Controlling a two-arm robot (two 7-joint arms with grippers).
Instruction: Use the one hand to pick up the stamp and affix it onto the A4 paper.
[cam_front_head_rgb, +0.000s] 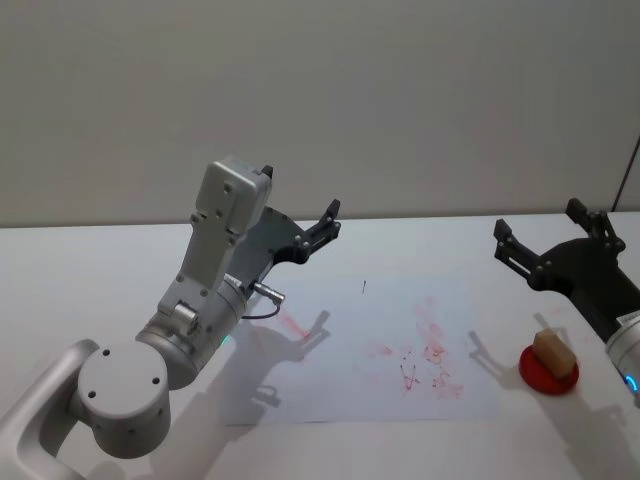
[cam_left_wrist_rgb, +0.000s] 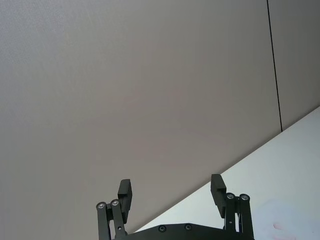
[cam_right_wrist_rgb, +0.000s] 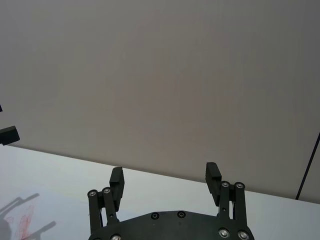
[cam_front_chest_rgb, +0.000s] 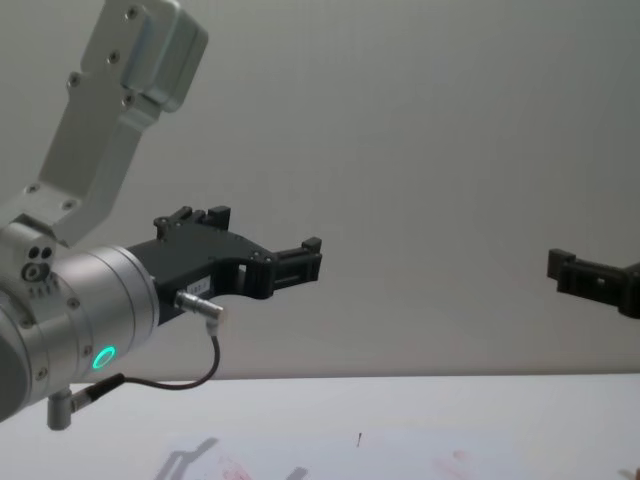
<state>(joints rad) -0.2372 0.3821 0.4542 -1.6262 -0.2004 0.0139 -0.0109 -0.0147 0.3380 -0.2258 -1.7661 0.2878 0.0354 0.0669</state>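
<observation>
Stamp (cam_front_head_rgb: 553, 351) on red pad (cam_front_head_rgb: 547, 378); left gripper (cam_left_wrist_rgb: 170, 186), right gripper (cam_right_wrist_rgb: 164, 175) aloft, fingers spread, empty.

The place reads as a robotics lab or test room. A plain white table (cam_front_head_rgb: 100, 260) is set against a bare grey wall (cam_front_head_rgb: 320, 100), which is broken by one thin dark seam (cam_left_wrist_rgb: 274, 65). A robot arm (cam_front_head_rgb: 215, 250) in grey metal housing is seen over the table, with a green light (cam_front_chest_rgb: 103, 357) lit on its wrist and an exposed cable (cam_front_chest_rgb: 216, 350) plugged in beside it. A sheet of paper (cam_front_head_rgb: 340, 385) smeared with red ink (cam_front_head_rgb: 430, 352) is laid flat on the table.
</observation>
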